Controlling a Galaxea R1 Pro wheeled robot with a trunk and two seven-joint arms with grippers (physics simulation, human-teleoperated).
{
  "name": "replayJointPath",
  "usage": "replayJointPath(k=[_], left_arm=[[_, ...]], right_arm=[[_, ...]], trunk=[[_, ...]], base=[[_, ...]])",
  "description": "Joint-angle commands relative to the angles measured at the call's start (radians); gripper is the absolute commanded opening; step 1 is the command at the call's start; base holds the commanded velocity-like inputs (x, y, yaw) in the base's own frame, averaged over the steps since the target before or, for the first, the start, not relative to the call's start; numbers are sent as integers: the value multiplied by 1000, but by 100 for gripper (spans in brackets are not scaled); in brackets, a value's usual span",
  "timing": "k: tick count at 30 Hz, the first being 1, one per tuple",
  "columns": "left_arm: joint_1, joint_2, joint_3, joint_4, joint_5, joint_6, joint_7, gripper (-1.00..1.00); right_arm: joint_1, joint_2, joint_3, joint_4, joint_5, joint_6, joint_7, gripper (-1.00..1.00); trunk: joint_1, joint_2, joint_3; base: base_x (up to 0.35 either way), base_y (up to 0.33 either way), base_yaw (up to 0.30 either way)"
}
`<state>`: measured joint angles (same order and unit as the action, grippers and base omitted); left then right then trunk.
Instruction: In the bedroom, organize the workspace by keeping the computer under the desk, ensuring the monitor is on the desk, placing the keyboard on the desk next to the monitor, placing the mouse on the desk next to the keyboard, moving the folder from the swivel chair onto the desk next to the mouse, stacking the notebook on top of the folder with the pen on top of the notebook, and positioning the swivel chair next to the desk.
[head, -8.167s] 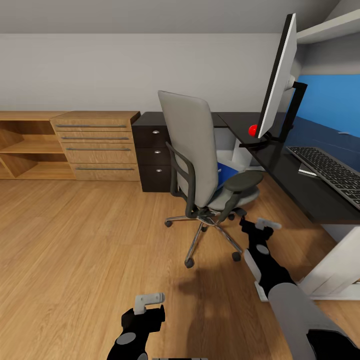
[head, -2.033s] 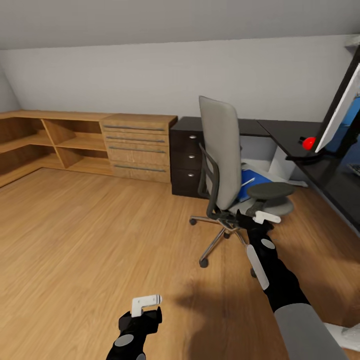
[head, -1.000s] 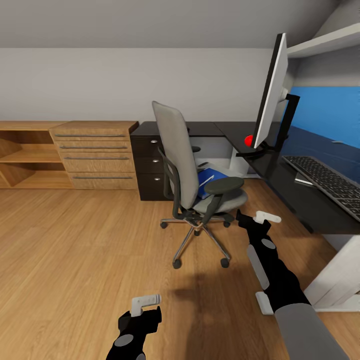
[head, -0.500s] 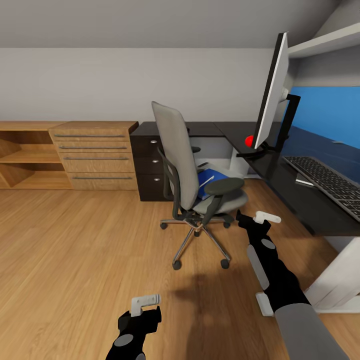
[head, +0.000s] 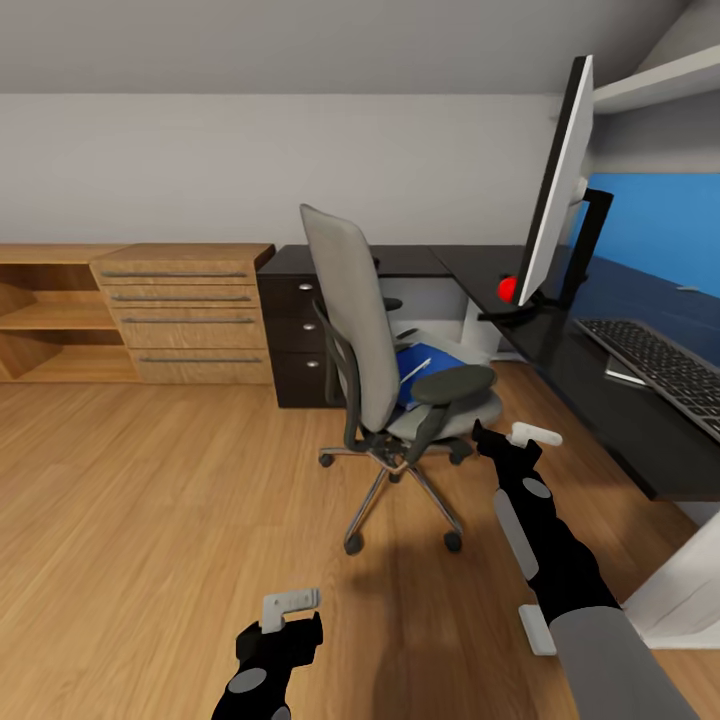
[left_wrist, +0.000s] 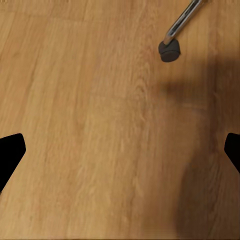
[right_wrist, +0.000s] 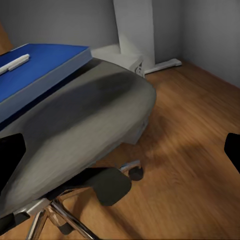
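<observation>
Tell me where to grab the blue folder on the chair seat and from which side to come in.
Grip the folder by its thick front edge, the one facing the right gripper. It lies flat on the swivel chair seat with that edge exposed, so the jaws could close above and below it. A pen rests on top, so keep it level. Come in past the armrest.

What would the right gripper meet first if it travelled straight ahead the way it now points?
Probably the swivel chair: the right gripper points at the front edge of its grey seat, just below the folder. How far off is unclear.
</observation>
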<state>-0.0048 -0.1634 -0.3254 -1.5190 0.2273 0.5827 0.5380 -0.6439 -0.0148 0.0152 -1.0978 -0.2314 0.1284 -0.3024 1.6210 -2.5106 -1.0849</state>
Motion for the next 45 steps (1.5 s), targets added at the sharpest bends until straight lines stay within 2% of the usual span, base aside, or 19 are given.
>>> replayJointPath(k=[1, 26, 33, 45], left_arm=[[0, 0, -1, -1, 10, 2, 10, 100], [0, 0, 0, -1, 10, 1, 10, 100], [0, 0, 10, -2, 10, 2, 10, 100], [-1, -1, 18, -3, 10, 1, 10, 100]], right_arm=[[0, 0, 2, -2, -5, 5, -5, 100], [0, 1, 12, 1, -4, 3, -6, 100], [1, 1, 36, 5, -2, -49, -7, 100], [1, 1, 43, 6, -2, -55, -8, 100]], trunk=[[0, 0, -1], [0, 0, -1], [0, 0, -1], [0, 0, 4]], base=[[223, 0, 0], [81, 0, 8], [2, 0, 168], [-1, 2, 254]])
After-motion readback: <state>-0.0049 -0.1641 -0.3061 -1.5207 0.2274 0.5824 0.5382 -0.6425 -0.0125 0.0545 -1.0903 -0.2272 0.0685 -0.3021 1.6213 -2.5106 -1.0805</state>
